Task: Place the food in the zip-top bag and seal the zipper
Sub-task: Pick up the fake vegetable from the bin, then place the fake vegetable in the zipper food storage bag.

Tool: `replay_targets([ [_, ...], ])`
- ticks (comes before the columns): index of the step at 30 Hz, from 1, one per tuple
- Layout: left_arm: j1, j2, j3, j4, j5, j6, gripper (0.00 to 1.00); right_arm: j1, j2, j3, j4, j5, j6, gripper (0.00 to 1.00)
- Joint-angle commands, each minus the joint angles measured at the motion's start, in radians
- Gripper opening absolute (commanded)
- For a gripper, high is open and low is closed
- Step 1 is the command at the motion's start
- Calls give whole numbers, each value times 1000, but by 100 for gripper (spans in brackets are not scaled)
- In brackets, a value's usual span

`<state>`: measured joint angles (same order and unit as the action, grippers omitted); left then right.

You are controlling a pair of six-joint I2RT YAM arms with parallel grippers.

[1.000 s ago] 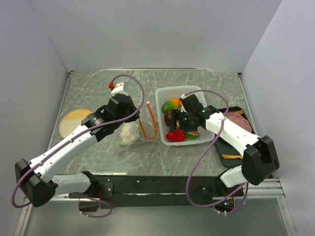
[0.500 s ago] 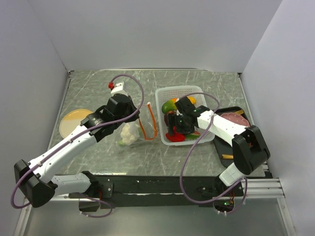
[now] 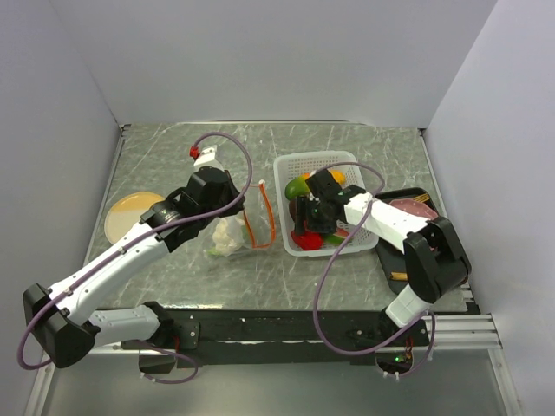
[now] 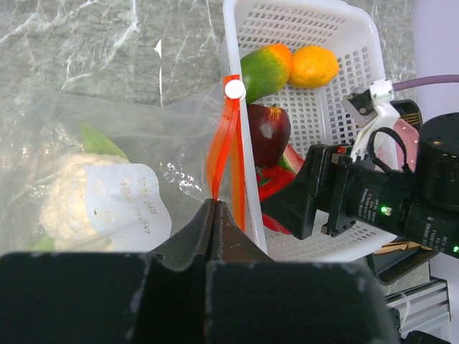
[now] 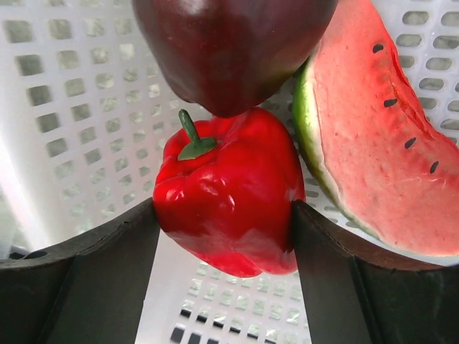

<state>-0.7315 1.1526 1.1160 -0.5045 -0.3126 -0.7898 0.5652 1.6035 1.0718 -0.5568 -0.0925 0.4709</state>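
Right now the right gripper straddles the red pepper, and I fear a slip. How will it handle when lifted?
The pepper looks glossy and bulging, so it may squirm out of the right gripper. It is likely hollow plastic: light and stiff. Its lobed body probably won't roll far in the basket.

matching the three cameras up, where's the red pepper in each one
top external: red pepper at the near-left corner of the white basket.
left wrist: red pepper right of centre, partly hidden, just under the dark purple ball.
right wrist: red pepper fills the centre, below the dark purple ball.
shared landmark: the white basket shows in all three.
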Motion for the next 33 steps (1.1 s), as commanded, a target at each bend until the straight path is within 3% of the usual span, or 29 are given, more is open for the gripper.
replay_targets([
  [1, 6, -28, -1, 12, -20, 9, 1, 2, -109, 1, 24, 31, 34, 45],
  [12, 4, -33, -4, 23, -11, 4, 1, -14, -281, -6, 40, -1, 66, 46],
  [19, 4, -28, 4, 23, -8, 14, 1, -14, -402, -49, 207, -121, 138, 45],
  [33, 6, -16, 1, 37, 7, 9, 1, 13, -330, -12, 376, -348, 193, 45],
])
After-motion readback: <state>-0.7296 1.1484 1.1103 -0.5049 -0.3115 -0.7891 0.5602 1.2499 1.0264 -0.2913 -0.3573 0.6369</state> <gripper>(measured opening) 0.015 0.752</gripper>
